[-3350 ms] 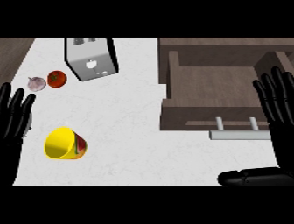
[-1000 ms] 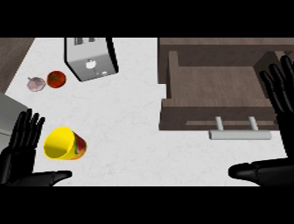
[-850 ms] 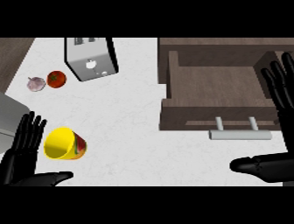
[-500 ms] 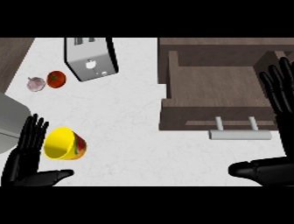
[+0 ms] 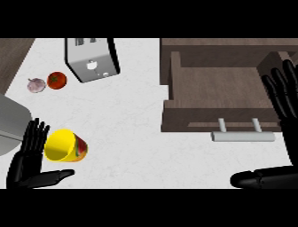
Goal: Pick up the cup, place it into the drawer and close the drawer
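On the white surface (image 5: pixel 139 111), lower left, the yellow cup (image 5: pixel 64 146) is seen standing upright, just beside the straight, spread fingers of the left hand (image 5: pixel 26 164). The drawer (image 5: pixel 220 95) is shown open at upper right. The right hand (image 5: pixel 294 119) is held flat and open over its right edge.

The cup (image 5: pixel 64 146) is yellow with a red and green patch on its outer wall, and stands upright on the white counter, its open mouth facing up. It sits well to the left of the drawer (image 5: pixel 224 95), a brown wooden box pulled open, with a pale bar handle (image 5: pixel 242 135) along its near front.
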